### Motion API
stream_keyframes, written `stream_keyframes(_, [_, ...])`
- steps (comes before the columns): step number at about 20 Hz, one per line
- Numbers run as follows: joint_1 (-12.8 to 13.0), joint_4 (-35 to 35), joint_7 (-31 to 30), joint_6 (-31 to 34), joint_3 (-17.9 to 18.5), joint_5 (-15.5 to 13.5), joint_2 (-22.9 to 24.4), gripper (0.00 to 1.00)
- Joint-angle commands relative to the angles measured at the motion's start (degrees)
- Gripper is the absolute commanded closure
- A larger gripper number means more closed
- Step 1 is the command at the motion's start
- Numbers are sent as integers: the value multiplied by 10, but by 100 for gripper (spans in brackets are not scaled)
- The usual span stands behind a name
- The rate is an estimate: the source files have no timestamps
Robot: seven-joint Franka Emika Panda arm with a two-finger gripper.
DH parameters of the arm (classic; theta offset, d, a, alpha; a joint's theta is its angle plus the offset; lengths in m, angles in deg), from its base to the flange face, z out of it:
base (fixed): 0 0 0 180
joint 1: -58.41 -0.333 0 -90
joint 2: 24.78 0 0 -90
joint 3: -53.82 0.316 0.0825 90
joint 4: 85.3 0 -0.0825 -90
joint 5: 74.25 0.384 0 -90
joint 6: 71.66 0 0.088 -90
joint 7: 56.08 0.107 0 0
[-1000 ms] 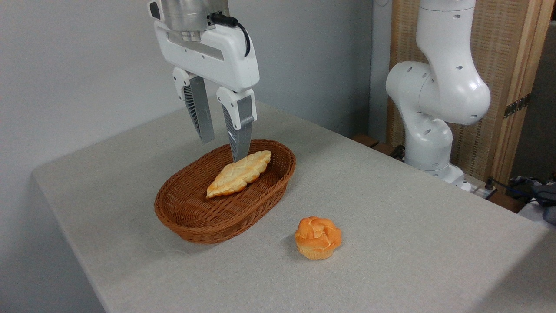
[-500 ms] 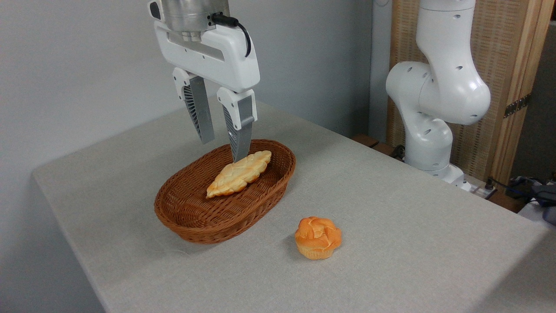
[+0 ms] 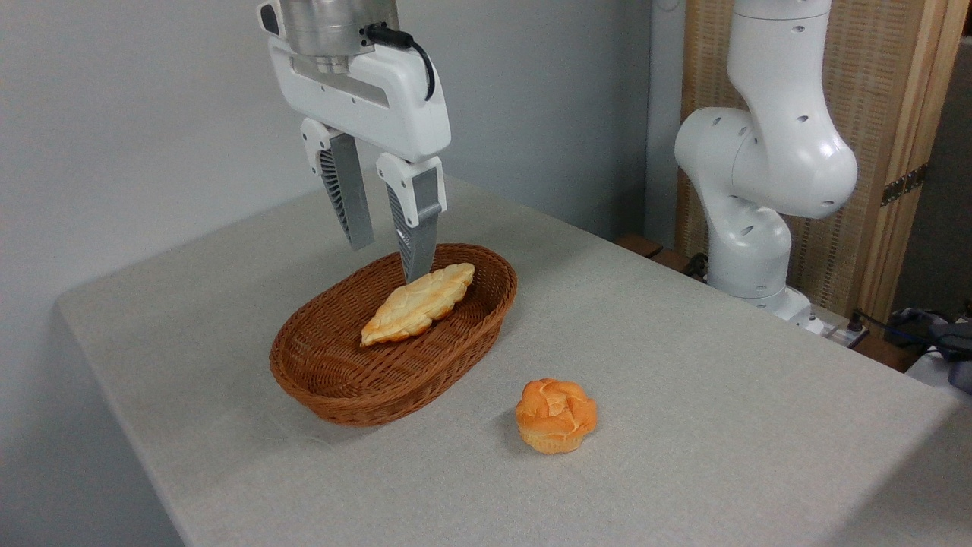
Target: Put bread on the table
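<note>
The bread, a long pale golden braided loaf with pointed ends, lies slanted inside a brown wicker basket on the grey-beige table. My gripper hangs over the basket's far rim, open, with nothing between its fingers. The nearer fingertip meets the middle of the loaf's back edge in the picture; whether it touches the loaf I cannot tell. The other finger stands to the left, above the basket's back edge.
A small round orange bun sits on the cloth in front and to the right of the basket. The white robot arm's base stands beyond the table's right edge, before a wooden screen. The table's near left edge drops off.
The gripper has hardly moved. The bread, the basket and the bun have not moved.
</note>
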Motion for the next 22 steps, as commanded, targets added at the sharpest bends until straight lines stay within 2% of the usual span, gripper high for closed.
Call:
stream_keyframes(1, [9,4,2,15,6,-14,0,0])
stream_keyframes(22, [15,-1,2,16,9,-13,4,0])
